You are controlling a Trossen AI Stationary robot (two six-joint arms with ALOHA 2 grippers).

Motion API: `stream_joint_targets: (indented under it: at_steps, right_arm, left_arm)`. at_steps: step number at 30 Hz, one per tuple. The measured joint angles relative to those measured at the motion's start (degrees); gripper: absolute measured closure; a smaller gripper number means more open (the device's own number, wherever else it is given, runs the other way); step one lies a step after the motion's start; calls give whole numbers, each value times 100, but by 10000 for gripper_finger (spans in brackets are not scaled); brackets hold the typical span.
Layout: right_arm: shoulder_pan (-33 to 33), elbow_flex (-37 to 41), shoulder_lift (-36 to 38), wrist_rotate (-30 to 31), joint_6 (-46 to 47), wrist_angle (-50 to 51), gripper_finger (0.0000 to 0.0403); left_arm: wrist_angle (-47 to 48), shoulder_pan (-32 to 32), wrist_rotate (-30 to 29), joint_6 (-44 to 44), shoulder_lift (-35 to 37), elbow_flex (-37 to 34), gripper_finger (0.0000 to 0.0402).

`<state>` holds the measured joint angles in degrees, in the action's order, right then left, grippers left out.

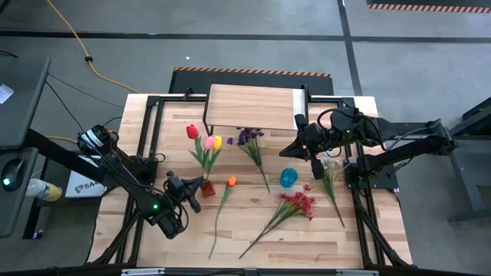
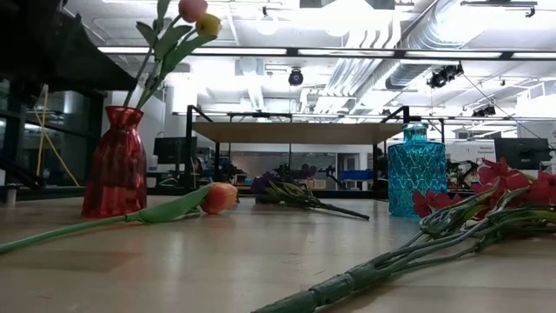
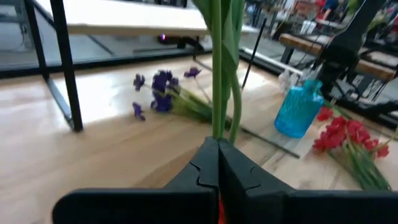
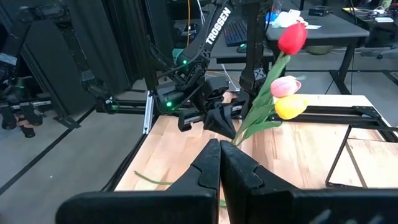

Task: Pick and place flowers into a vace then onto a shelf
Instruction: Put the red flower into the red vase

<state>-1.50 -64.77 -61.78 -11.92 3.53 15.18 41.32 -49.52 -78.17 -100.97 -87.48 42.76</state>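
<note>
Three tulips (image 1: 205, 142) already stand in the red vase (image 1: 207, 188) left of centre, with the left gripper (image 1: 193, 198) clenched on their stems, while the right gripper (image 1: 301, 146), clenched too, waits beside the bare shelf (image 1: 253, 107) and other flowers (image 1: 295, 203) lie on the table (image 1: 307, 245).

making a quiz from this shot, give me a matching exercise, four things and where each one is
Things:
1. red vase
2. blue vase
3. orange tulip
4. purple spray

Places:
A. lying flat on the table just in front of the shelf
B. standing empty, between the purple spray and the red spray
C. lying flat beside the red vase
D. standing with three tulips in it, by the left tool

Pairs: 1-D, 2-B, 3-C, 4-A
</note>
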Motion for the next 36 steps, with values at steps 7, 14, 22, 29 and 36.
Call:
stream_joint_targets:
  at_steps: [7,14,22,29,36]
  right_arm:
    - [-1,0,0,0,4,0,402]
    - [-1,0,0,0,7,0,402]
    - [0,0,0,-2,7,0,402]
    - [-1,0,0,-9,6,0,402]
    - [-1,0,0,-33,7,1,402]
  left_arm:
    - [-51,0,226,0,0,0,326]
    - [-131,0,233,-13,0,0,318]
    - [-138,0,510,-129,0,0,313]
    - [-138,-2,605,-131,0,2,309]
    - [-122,-2,533,-132,0,2,297]
